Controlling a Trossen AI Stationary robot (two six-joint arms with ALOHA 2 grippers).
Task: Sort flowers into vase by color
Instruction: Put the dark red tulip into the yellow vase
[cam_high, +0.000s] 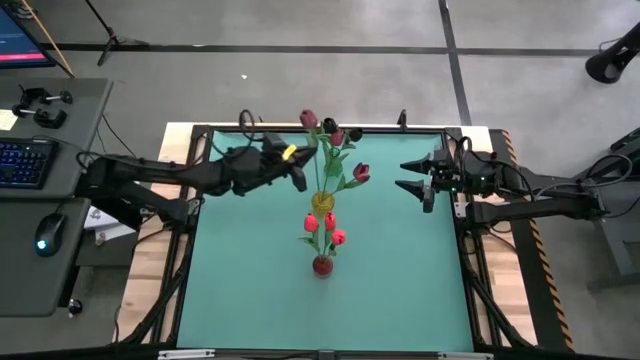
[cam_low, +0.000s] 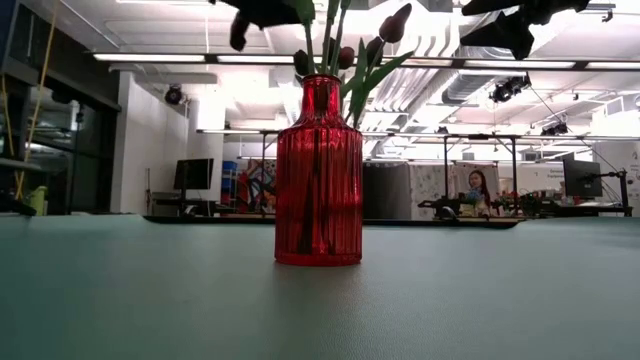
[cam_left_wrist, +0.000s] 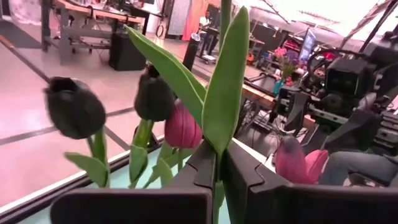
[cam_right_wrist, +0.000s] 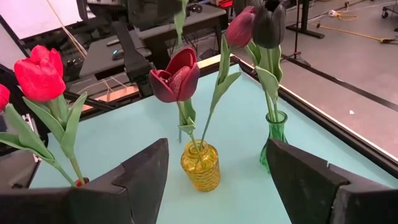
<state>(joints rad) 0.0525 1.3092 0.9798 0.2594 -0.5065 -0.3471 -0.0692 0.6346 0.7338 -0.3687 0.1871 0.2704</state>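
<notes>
Three vases stand in a row down the table's middle: red (cam_high: 322, 265), yellow (cam_high: 322, 200) and green (cam_right_wrist: 273, 140). Red-pink tulips (cam_high: 325, 228) stand in the red vase. A crimson tulip (cam_right_wrist: 175, 78) stands in the yellow vase. Near-black (cam_right_wrist: 268, 25) and crimson (cam_right_wrist: 239, 28) heads rise over the green vase. My left gripper (cam_high: 303, 172) is above the yellow vase, shut on a tulip stem (cam_left_wrist: 225, 12) whose head is out of the wrist view. My right gripper (cam_high: 403, 175) is open and empty, to the right of the vases. My left gripper pinches the green stem between its two fingers at the foot of a long leaf (cam_left_wrist: 219, 155). The fingers come level from the table's left and lie across the stem. The stem stands about upright and clear of the table; its lower end is hidden.
The green mat (cam_high: 400, 290) has free room near and to both sides of the vases. The black frame (cam_high: 330, 130) runs along the table's far edge, close behind the green vase. A desk with keyboard (cam_high: 25, 160) and mouse stands left of the table.
</notes>
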